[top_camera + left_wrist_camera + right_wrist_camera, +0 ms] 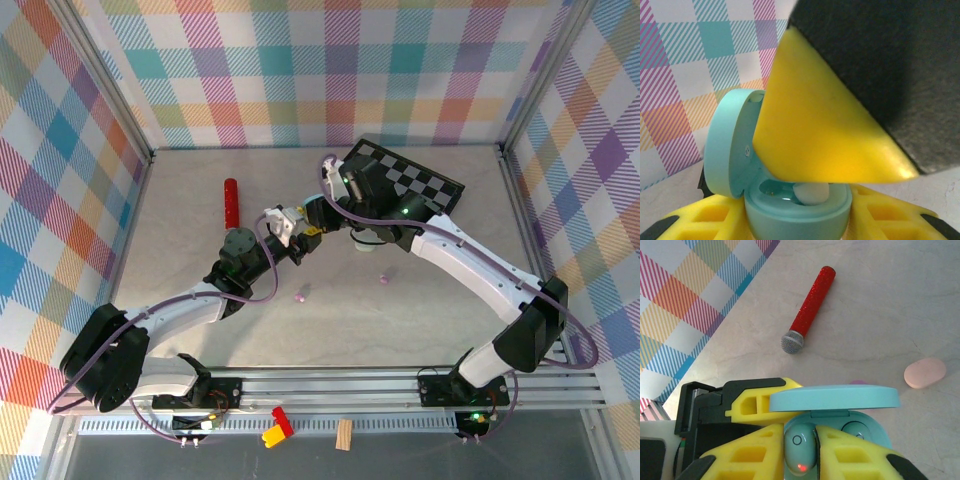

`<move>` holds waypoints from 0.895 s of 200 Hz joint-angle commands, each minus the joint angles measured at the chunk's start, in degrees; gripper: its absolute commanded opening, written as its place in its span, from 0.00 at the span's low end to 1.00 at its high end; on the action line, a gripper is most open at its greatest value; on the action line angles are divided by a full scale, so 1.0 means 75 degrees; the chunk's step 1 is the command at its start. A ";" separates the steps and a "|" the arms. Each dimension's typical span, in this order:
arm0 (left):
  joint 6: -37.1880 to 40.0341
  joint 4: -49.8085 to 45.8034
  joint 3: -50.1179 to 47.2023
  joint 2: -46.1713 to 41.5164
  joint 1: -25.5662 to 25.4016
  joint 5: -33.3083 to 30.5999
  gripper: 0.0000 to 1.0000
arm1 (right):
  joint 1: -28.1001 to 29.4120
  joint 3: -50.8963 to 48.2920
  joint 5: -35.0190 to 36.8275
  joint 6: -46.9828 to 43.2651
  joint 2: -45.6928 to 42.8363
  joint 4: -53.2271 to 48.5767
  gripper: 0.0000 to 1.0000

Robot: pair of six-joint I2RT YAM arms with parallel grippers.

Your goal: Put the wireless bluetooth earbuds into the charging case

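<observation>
Near: 2 loose earbuds on table, pink bud left, purple bud right, well apart. Probably very light, hard and slick, easy to flick away; best pinched across the body, stem pointing down. Mid-table: left gripper clamped on open mint charging case, 1 pale bud resting inside. Right gripper just beside case, pinching a mint bud. Far left: red microphone.

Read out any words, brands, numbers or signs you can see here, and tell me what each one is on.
No readable text anywhere.
Mint charging case: only a small plain ring mark on each earbud, no letters.
Red microphone and pink case: blank.
</observation>
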 commanded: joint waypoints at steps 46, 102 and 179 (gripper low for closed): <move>-0.0091 0.0255 0.0304 0.0033 -0.0065 -0.0066 0.41 | 0.0046 -0.0038 0.0012 0.0076 -0.0080 0.0136 0.35; -0.0161 0.0407 0.0152 0.0034 -0.0030 -0.0175 0.41 | 0.0039 -0.0364 0.0377 0.0020 -0.0839 0.0313 0.46; 0.0352 0.0293 -0.0117 -0.0256 0.0005 0.0484 0.42 | -0.0164 0.0972 0.0546 -0.0726 -0.0288 -0.0687 0.31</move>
